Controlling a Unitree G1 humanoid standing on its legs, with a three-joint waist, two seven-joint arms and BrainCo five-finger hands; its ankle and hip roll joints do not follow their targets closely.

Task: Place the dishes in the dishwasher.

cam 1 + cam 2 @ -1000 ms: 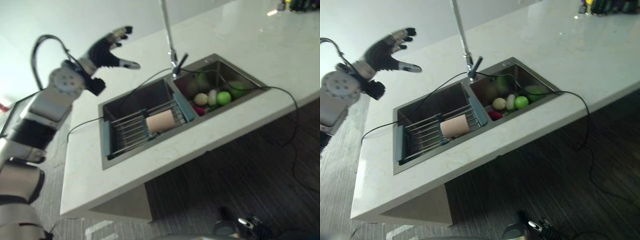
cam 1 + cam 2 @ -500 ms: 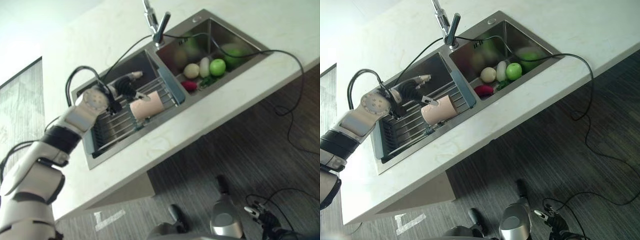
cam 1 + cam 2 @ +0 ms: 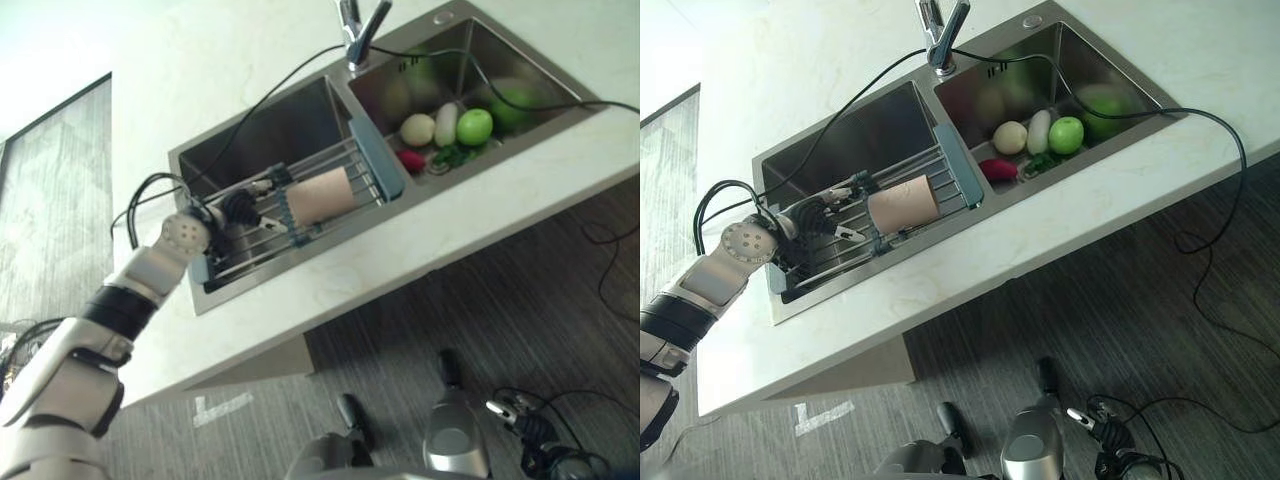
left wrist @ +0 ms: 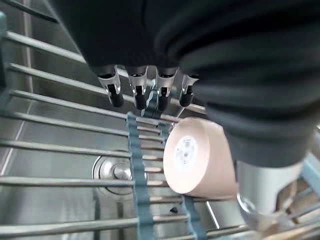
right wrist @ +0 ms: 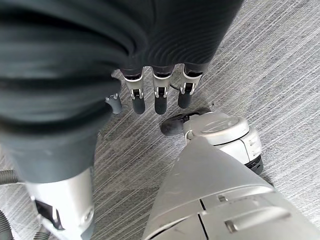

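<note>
Silver-grey arm, dark ribbed cover, dark-tipped fingers (image 4: 114, 93)

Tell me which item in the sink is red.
The small red vegetable, lying nearest the divider in the right basin, beside the pale round one, white one and green apple.

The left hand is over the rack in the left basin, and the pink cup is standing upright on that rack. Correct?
Not quite. The left hand is over the rack in the left basin, but the cup lies on its side there, as the left wrist view and both eye views show.

pale stone counter (image 3: 300, 300), double sink (image 3: 290, 120) set in; rack (image 3: 250, 225) across left basin
</note>
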